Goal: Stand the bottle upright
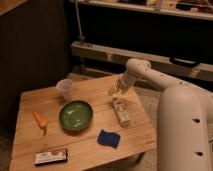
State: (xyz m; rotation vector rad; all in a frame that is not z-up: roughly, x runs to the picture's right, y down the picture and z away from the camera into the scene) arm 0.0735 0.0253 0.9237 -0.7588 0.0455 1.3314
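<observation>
Camera view: bottle (121, 112) lies flat on bench (31, 102), right of green bowl (76, 115). Hand (114, 94) released, fingers spread, hovering just above bottle's far end. Translucent cup (65, 88) upright behind bowl; contents not discernible.

White tool (114, 93) over cream bottle (121, 112); green bowl (76, 115); blue sponge (108, 138), perhaps.

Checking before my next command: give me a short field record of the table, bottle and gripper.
table: wooden
bowl: green, mid-table
bottle: on its side, right of the bowl
gripper: open, just above the bottle's far end, holding nothing
cup: upright, behind the bowl
sponge: blue, in front of the bottle
carrot: left of the bowl
task: bottle not yet upright
</observation>
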